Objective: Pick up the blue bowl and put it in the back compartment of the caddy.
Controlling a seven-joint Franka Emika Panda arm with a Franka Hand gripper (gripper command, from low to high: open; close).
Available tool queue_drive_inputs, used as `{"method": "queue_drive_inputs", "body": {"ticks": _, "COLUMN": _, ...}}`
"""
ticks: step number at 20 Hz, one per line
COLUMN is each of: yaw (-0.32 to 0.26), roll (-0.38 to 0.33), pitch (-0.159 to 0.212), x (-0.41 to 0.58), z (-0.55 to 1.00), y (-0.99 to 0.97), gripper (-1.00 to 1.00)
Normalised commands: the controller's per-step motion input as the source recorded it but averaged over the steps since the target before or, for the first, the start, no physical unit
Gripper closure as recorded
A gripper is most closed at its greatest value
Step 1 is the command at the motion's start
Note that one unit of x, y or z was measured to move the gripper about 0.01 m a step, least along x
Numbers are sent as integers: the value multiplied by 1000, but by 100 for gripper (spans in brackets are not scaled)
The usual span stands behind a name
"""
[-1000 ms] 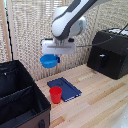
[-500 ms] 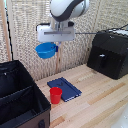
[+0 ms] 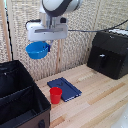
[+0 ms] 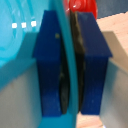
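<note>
Wooden surface (image 3: 100,100) is lying well below as I'm holding the blue bowl (image 3: 37,49) aloft, the pincer (image 3: 46,44) clamping its rim; the caddy (image 3: 20,102), with its back compartment (image 3: 11,80), is sitting below, toward the exterior view's left.

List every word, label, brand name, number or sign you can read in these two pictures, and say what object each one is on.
None: no text is readable in either view.
The dark-blue book shows a small dark mark on its cover.
The black boxy machine has a pale patch on top, too blurred to read.
The blue bowl, red cup and caddy show no lettering.
</note>
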Motion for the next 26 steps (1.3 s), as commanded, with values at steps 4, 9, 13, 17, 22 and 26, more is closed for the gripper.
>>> {"method": "queue_drive_inputs", "body": {"ticks": 4, "yaw": 39, "roll": 0, "pitch": 121, "x": 309, "z": 0, "y": 959, "gripper": 100}}
{"method": "queue_drive_inputs", "body": {"ticks": 9, "yaw": 38, "roll": 0, "pitch": 113, "x": 313, "z": 0, "y": 954, "gripper": 100}}
{"method": "queue_drive_inputs", "body": {"ticks": 13, "yaw": 41, "roll": 0, "pitch": 102, "x": 303, "z": 1, "y": 944, "gripper": 100}}
{"method": "queue_drive_inputs", "body": {"ticks": 17, "yaw": 43, "roll": -40, "pitch": 22, "x": 241, "z": -216, "y": 482, "gripper": 100}}
{"method": "queue_drive_inputs", "body": {"ticks": 22, "yaw": 14, "roll": 10, "pitch": 21, "x": 85, "z": 156, "y": -91, "gripper": -100}}
{"method": "queue_drive_inputs", "body": {"ticks": 26, "yaw": 16, "roll": -12, "pitch": 76, "x": 26, "z": 908, "y": -305, "gripper": -100}}
